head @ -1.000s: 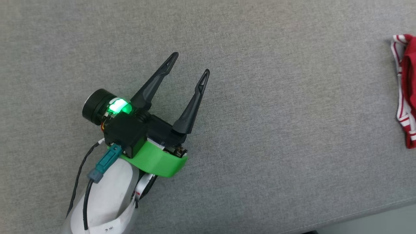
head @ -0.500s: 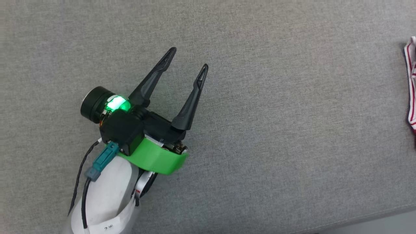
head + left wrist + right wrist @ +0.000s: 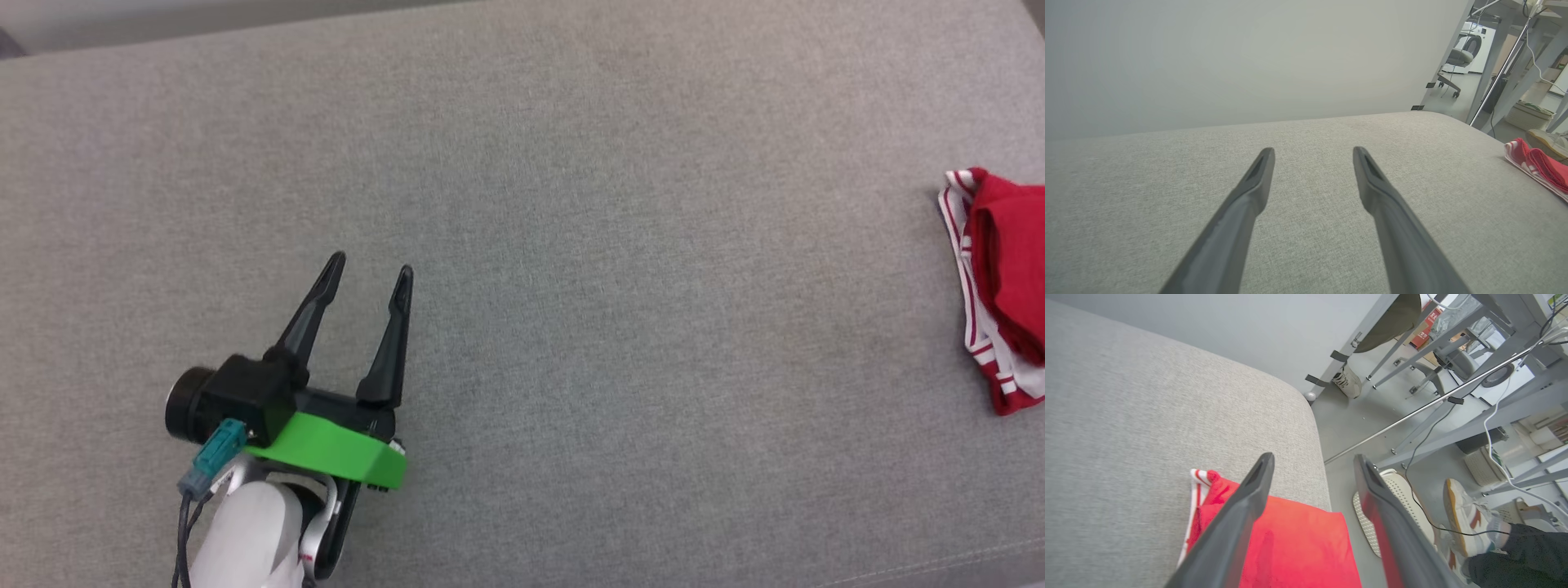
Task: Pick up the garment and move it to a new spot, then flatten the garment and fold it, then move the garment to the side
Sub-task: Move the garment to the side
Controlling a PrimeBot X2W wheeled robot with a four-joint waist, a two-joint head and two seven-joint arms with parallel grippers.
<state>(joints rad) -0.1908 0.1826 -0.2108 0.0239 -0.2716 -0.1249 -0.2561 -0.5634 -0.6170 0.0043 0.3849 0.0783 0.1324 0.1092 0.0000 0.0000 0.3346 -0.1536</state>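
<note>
Your left claw [image 3: 369, 269] at 8 o'clock, spread wide, empty, over grey cushion [image 3: 620, 245], shirt [image 3: 1000, 278] folded up at 3 o'clock by cushion's end, your right claw [image 3: 1313, 457] above it, fingers wide apart, gripping nothing, person's shoe [image 3: 1457, 514] on floor beyond

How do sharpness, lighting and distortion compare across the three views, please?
Head view: even, soft light, grey cushion weave sharp. Left wrist view: wide-angle curve along the cushion's far edge, fingers soft near the lens. Right wrist view: garment blurred, oversaturated.
</note>
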